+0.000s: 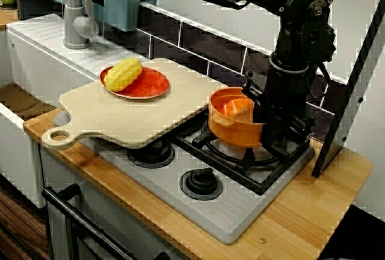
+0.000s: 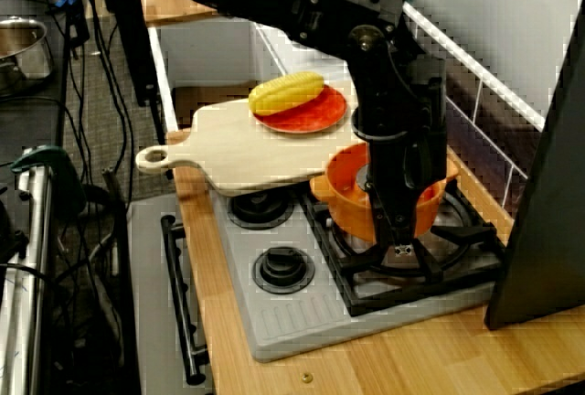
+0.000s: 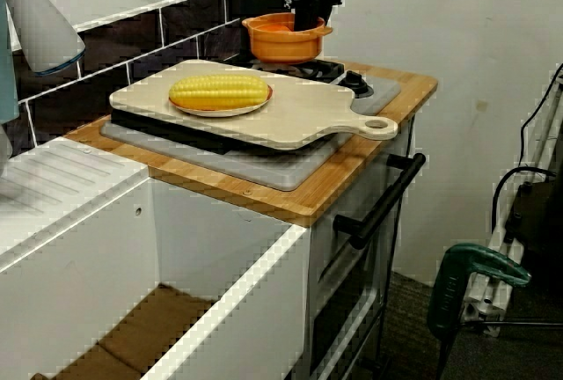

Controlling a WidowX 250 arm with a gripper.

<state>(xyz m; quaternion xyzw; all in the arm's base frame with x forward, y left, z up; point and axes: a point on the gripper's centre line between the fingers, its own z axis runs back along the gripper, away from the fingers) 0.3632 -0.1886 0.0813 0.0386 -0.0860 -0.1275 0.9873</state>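
**Desk:** Where are the jaws right now?

**Me:** At the orange pot (image 1: 231, 124), on the side away from the cutting board (image 1: 138, 118). In the high view over the hob my arm (image 1: 298, 37) drops straight onto that rim. The view from the sink end shows the jaws dipping below the rim line from above.

**Desk:** Clenched on it?

**Me:** I cannot tell. The wrist body hides the tips in most views. They seem to straddle the pot wall.

**Desk:** And the pot itself?

**Me:** Just above the black burner grate (image 1: 240, 167) at the back of the hob (image 1: 231, 212), near the tiled wall and just beside the board's edge. It looks level. I judge it lifted rather than seated, though its base is hidden.

**Desk:** The rest?

**Me:** A corn cob (image 1: 123, 73) lies on an orange plate (image 1: 153, 85) on the board, well apart from the jaws. The hob sits on the wooden bench (image 1: 313, 212). By my reading, the jaws have reached the pot, though I cannot tell whether they are clenched on it. The pot is slightly raised and the corn is not handled.
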